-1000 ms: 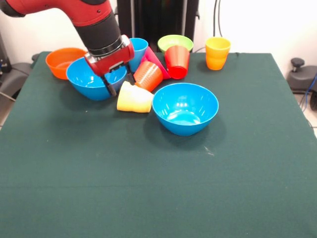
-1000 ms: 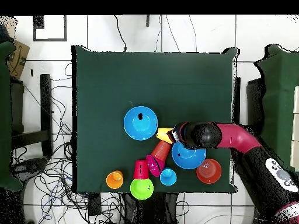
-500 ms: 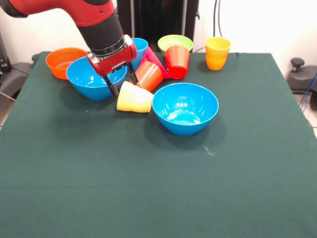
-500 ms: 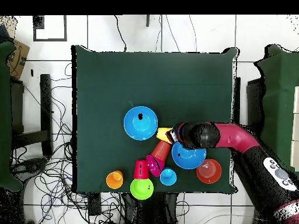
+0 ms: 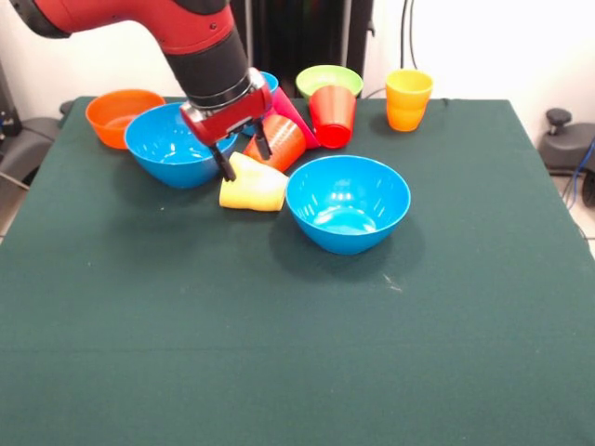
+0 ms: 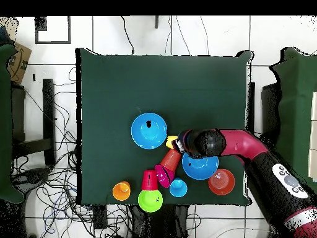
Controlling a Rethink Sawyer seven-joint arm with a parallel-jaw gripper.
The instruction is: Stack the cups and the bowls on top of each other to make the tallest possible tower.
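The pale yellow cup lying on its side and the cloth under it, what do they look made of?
The pale yellow tapered cup looks like smooth moulded plastic: even colour, a soft sheen, no seams showing. The dark green table cover looks like matte fabric, perhaps felt: no reflections and faint lint specks, though the weave cannot be made out.

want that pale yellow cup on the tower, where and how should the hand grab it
The pale yellow cup lies on its side between the two blue bowls, its narrow base toward the near blue bowl. Probably best to come straight down and pinch its tapered wall mid-length, fingers either side. The hand hovers open above its wide end, so a small shift should do.
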